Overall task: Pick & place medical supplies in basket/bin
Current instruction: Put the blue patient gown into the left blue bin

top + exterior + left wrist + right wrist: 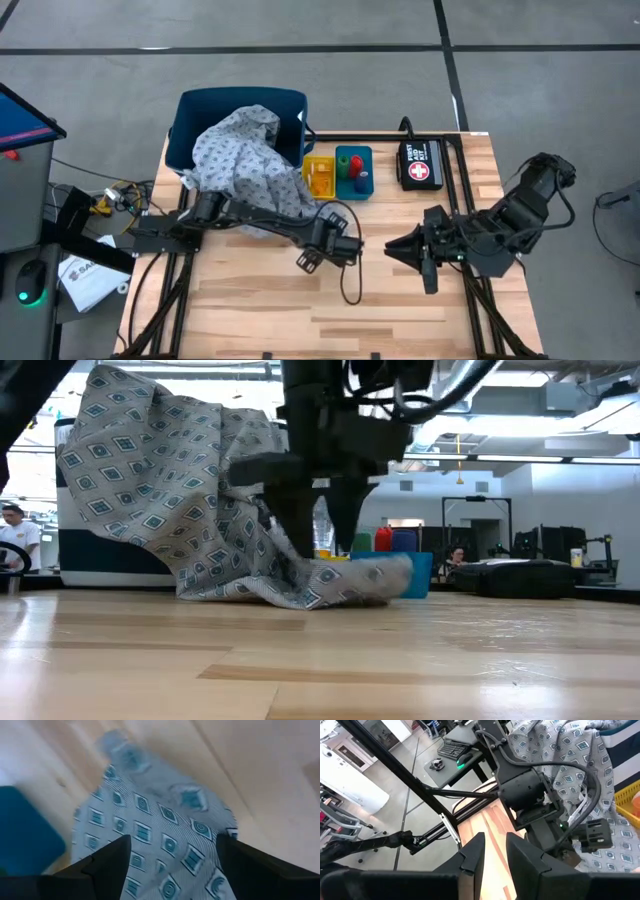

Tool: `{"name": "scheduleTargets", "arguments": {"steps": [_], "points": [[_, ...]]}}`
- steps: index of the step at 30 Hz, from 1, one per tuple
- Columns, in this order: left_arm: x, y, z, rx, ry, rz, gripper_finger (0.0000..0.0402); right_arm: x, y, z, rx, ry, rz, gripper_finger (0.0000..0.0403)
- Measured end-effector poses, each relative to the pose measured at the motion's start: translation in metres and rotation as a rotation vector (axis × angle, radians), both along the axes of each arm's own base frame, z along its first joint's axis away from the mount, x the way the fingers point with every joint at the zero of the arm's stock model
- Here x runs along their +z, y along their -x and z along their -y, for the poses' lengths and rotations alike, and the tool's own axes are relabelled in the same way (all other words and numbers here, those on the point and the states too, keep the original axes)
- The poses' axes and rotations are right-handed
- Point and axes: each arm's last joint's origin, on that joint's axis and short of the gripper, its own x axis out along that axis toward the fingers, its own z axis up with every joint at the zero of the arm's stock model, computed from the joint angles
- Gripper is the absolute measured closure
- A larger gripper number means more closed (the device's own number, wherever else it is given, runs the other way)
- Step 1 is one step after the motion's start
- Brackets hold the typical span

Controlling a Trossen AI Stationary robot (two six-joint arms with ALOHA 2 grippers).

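The grey-blue patterned gown cloth (245, 165) spills over the rim of the navy basket (200, 115) at the back left, and its lower end (330, 585) lies on the table. My left gripper (172, 845) points steeply down over that lower end, open, with the cloth showing between its fingers. I cannot tell whether the fingers touch the cloth. A yellow tray (320, 177) and a teal tray (353, 172) with green, red and blue rolls stand beside the cloth. My right gripper (495, 852) hovers over the table's right half, its fingers a narrow gap apart with nothing between them.
A black pouch with a red-and-white cross (420, 165) lies at the back right. Bare wood stretches along the near half of the table (330, 310). People show in the room behind in the low view.
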Motion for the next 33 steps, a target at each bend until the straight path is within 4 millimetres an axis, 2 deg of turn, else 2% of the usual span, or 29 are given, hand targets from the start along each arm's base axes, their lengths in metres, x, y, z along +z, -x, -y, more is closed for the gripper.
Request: {"name": "scheduleTargets", "arguments": {"steps": [8, 15, 18, 20, 23, 29, 33], "points": [[-0.003, 0.0, 0.003, -0.011, 0.093, -0.024, 0.0119, -0.001, 0.007, -0.005, -0.024, 0.007, 0.011, 0.0326], [-0.03, 0.005, -0.024, 0.051, 0.057, -0.04, 0.012, -0.001, 0.007, -0.005, -0.03, -0.001, 0.013, 0.0326], [-0.038, 0.011, -0.033, 0.088, 0.05, -0.089, 0.0136, -0.001, 0.007, -0.005, -0.048, -0.004, 0.015, 0.0326], [-0.041, 0.012, -0.036, 0.105, 0.05, -0.09, 0.0161, -0.001, 0.007, -0.005, -0.055, -0.004, 0.017, 0.0326], [-0.041, 0.013, -0.034, 0.129, 0.054, -0.083, 0.022, -0.001, 0.007, -0.004, -0.059, -0.003, 0.02, 0.0326], [-0.02, 0.016, -0.021, 0.181, 0.102, -0.009, 0.0379, 0.0, 0.007, -0.004, -0.084, -0.008, 0.032, 0.0326], [0.004, 0.023, -0.015, 0.297, 0.174, 0.065, 0.0396, 0.0, 0.007, -0.004, -0.095, -0.004, 0.036, 0.0326]]}}
